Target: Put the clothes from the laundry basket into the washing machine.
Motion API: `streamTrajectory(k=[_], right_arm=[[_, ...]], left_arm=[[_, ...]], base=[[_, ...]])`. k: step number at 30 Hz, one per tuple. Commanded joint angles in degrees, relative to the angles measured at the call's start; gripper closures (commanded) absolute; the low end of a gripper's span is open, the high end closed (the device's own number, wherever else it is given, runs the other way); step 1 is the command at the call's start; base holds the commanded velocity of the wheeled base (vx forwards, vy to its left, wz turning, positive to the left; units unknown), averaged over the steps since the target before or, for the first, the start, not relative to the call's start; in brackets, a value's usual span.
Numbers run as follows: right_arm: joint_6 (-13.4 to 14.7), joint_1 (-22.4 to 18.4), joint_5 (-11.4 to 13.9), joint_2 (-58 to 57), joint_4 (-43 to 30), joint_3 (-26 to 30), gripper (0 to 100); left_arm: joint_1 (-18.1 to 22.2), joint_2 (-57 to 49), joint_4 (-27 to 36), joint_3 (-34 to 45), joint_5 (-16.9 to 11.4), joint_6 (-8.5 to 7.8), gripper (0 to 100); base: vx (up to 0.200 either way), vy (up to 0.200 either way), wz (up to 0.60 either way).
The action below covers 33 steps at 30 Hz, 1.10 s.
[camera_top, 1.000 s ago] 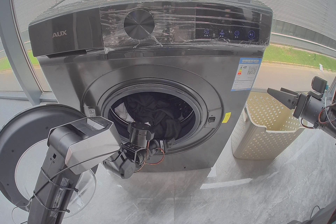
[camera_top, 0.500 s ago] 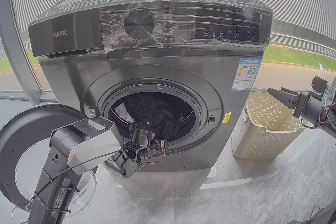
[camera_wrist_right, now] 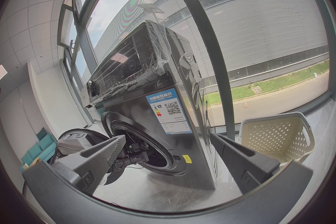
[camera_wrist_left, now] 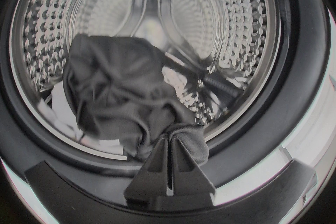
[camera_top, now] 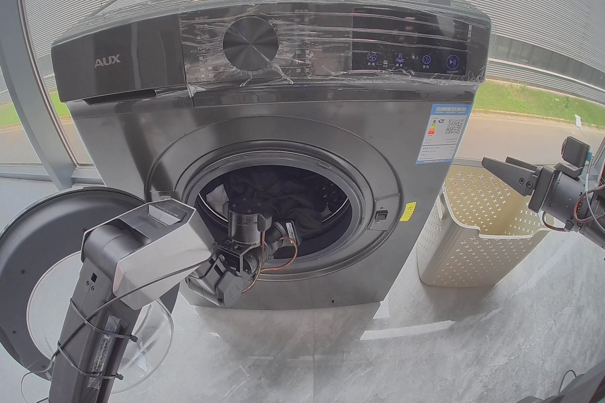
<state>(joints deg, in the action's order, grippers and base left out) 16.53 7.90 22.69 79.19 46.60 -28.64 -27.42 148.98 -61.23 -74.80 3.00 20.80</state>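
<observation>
the left gripper (camera_wrist_left: 170, 141), clenched on the dark garment (camera_wrist_left: 115, 91), holds it at the mouth of the washing machine (camera_top: 378, 130); releasing it seems next.

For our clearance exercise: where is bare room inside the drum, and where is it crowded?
Bare: the perforated drum wall behind the dark garment. Crowded: the door rim, where the left gripper clamps that garment beside white cloth.

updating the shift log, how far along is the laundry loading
Done: a white cloth lies in the drum, and the laundry basket shows no clothes in its visible part. In hand: the left gripper has its fingers shut on a dark garment at the drum mouth. Left: release it; the right gripper hangs open by the basket.
</observation>
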Motion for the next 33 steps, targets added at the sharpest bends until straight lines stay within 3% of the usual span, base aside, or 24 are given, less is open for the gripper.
streamTrajectory(k=[1, 9, 17, 18, 26, 33], right_arm=[[0.0, 0.0, 0.0, 0.1, 0.0, 0.0, 0], [0.0, 0.0, 0.0, -0.1, 0.0, 0.0, 0], [0.0, 0.0, 0.0, -0.7, 0.0, 0.6, 0], [0.0, -0.1, 0.0, -0.7, 0.0, 0.6, 0], [0.0, -0.1, 0.0, -0.8, 0.0, 0.4, 0], [0.0, -0.1, 0.1, -0.8, 0.0, 0.3, 0]], left_arm=[[1.0, -2.2, -1.0, -1.8, 0.3, 0.03, 100], [2.1, 3.1, -4.3, -14.5, 4.9, 0.12, 100], [2.7, 6.4, -1.0, -22.8, 4.6, 0.56, 100], [2.8, 6.6, -0.7, -23.3, 4.6, 0.74, 0], [2.8, 5.7, 0.2, -24.9, 3.7, 0.82, 0], [2.3, -0.4, 0.2, -20.0, 3.2, 1.61, 0]], base=[[0.000, 0.000, 0.00], [0.000, 0.000, 0.00], [0.000, 0.000, 0.00], [0.000, 0.000, 0.00], [0.000, 0.000, 0.00], [0.000, 0.000, 0.00]])
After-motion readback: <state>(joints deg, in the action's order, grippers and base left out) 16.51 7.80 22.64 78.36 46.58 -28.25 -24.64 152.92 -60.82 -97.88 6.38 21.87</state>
